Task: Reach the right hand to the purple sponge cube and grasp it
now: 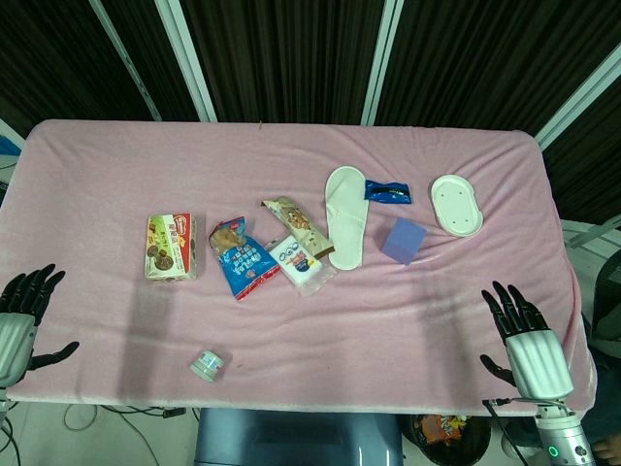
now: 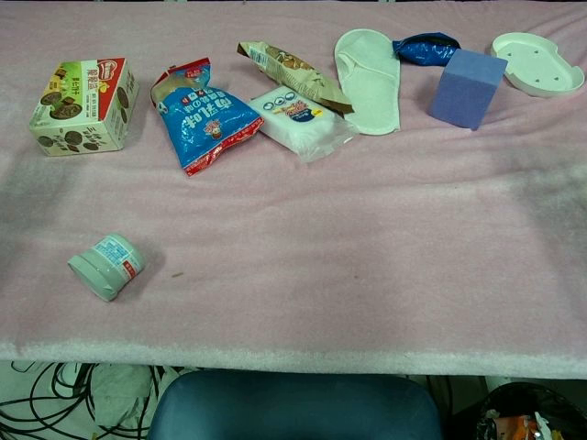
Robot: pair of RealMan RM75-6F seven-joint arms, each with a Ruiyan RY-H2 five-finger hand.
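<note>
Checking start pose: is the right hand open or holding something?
Open: the right hand holds nothing, fingers spread, near the table edge, apart from the purple sponge cube.

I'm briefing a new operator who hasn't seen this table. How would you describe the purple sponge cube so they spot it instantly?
On the pink tablecloth, look to the right part, ahead of the right hand. The purple sponge cube sits between the white slipper and the white oval dish, just below a blue wrapper. It is the only plain, solid-coloured block.
</note>
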